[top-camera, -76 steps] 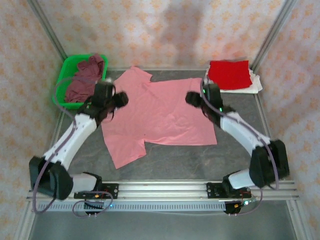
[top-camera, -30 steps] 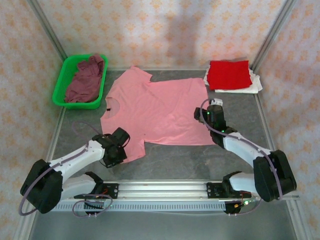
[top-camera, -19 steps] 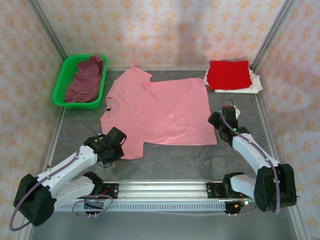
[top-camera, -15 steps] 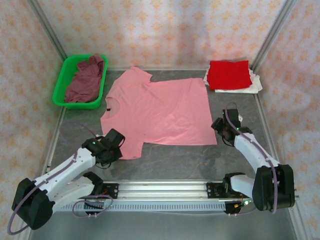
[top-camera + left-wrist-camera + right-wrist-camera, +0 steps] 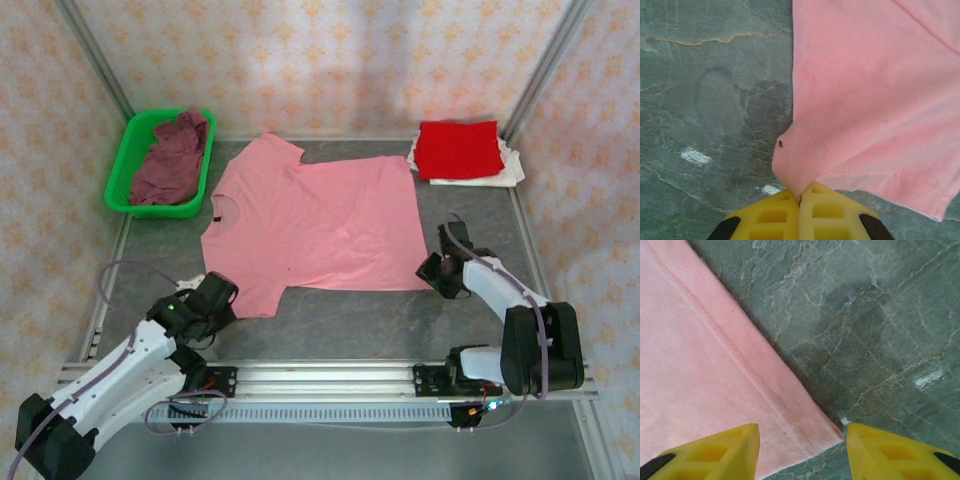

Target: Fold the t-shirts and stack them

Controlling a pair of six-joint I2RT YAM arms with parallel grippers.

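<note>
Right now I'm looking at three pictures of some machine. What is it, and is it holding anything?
These are two robot arms bolted to the near edge of a table. One picture looks down from above; the other two come from a camera on each wrist, so the yellow fingers there are the arm's own. A pink shirt lies spread flat in the middle. A maroon shirt sits in a green basket at the far left, and a folded red shirt lies on a white shirt at the far right. The left gripper is shut, pinching the pink shirt's near sleeve. The right gripper is open, its fingers either side of the shirt's bottom corner.
</note>
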